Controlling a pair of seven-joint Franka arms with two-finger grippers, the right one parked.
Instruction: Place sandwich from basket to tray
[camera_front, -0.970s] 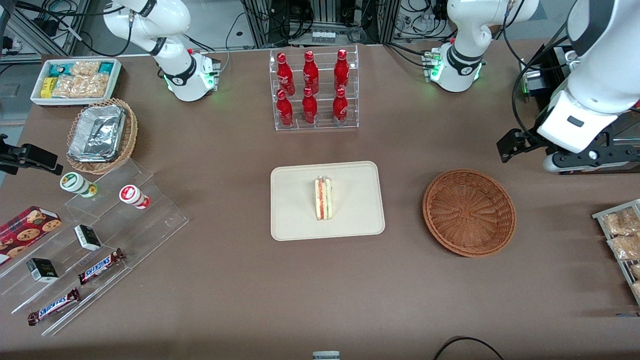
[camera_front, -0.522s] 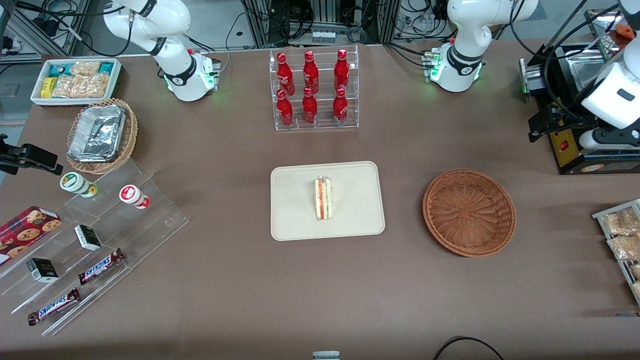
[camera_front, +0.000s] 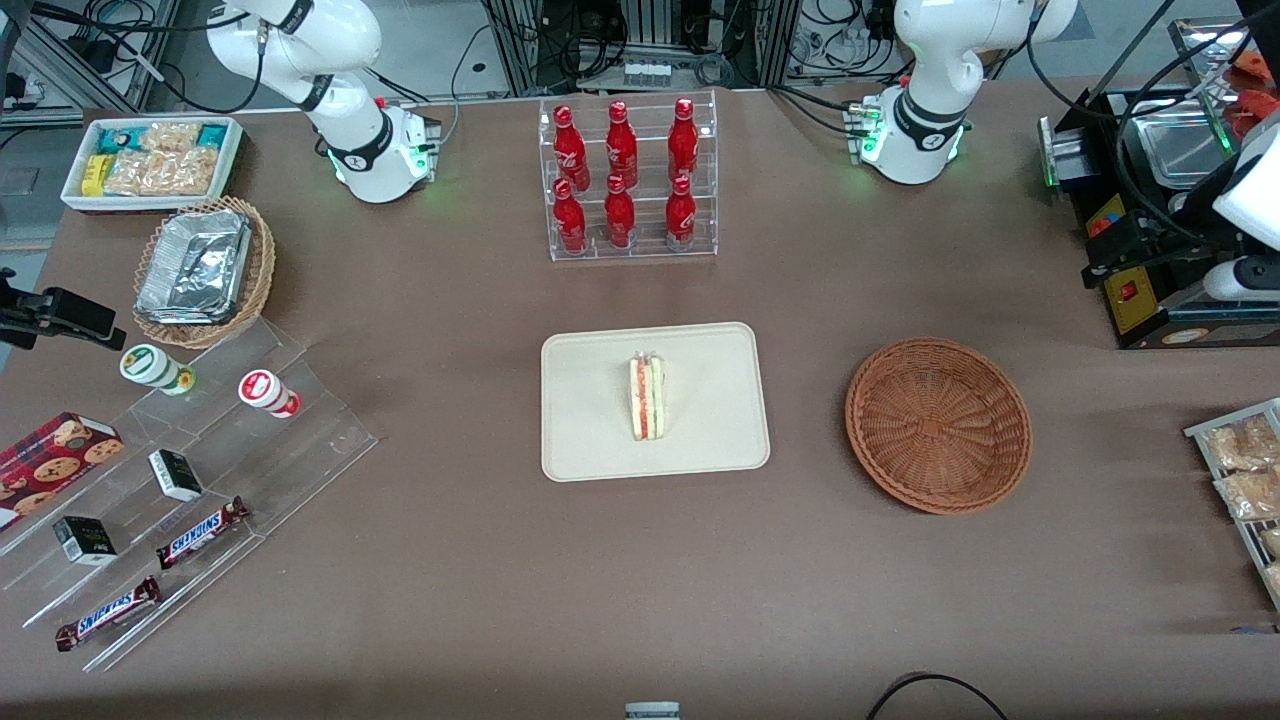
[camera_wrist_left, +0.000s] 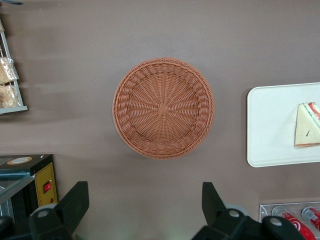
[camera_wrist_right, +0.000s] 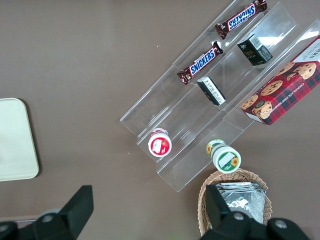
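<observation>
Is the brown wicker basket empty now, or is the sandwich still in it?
Empty: the basket shows only bare weave. The sandwich lies on the tray. The gripper, open, is above the table beside the basket.

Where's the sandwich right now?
On the tray, mid-table in the front view: sandwich, with empty basket beside it. The gripper is open, high above the table.

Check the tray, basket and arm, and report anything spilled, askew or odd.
Nothing stands out. The sandwich lies intact on the tray; the basket sits upright beside it, nothing in it. The claw is open, high above the table at the working arm's end, holding nothing.
</observation>
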